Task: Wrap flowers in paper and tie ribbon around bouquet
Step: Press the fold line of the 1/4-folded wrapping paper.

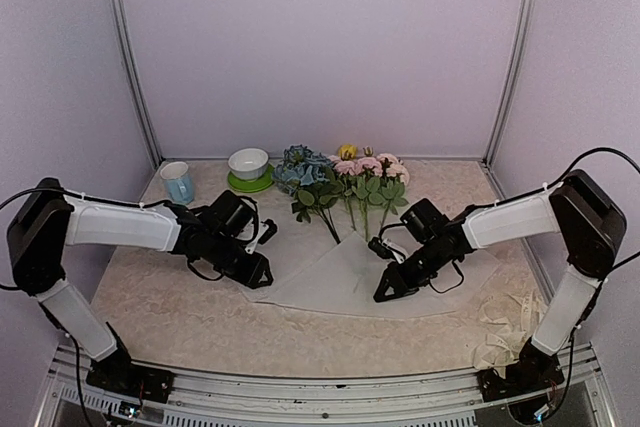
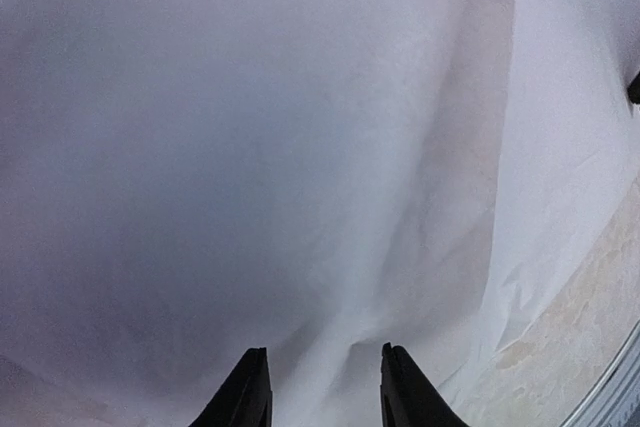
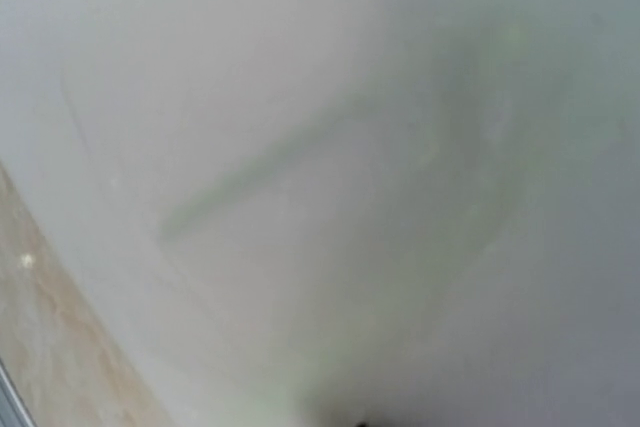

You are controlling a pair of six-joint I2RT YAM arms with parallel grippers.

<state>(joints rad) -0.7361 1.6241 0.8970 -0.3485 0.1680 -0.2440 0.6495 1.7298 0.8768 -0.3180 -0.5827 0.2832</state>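
Note:
The flowers [image 1: 345, 179], blue, pink and yellow heads with green leaves, lie at the back middle, their stalks running under the paper [image 1: 340, 282]. That white sheet is spread over the table's middle, with a raised fold near its top. My left gripper [image 1: 262, 277] is moving just above the sheet's left edge. In the left wrist view it [image 2: 322, 352] is open, fingertips [image 2: 258, 357] apart over the paper [image 2: 300, 147], gripping nothing. My right gripper [image 1: 385, 292] presses low onto the sheet's middle. The paper [image 3: 350, 197] fills the right wrist view and hides its fingers. The ribbon [image 1: 505, 322] lies crumpled at the near right.
A light blue mug [image 1: 178, 182] stands at the back left. Beside it a white bowl [image 1: 249, 161] sits on a green saucer [image 1: 262, 185]. The beige marbled table [image 1: 170, 317] is walled on three sides, with metal posts in the back corners.

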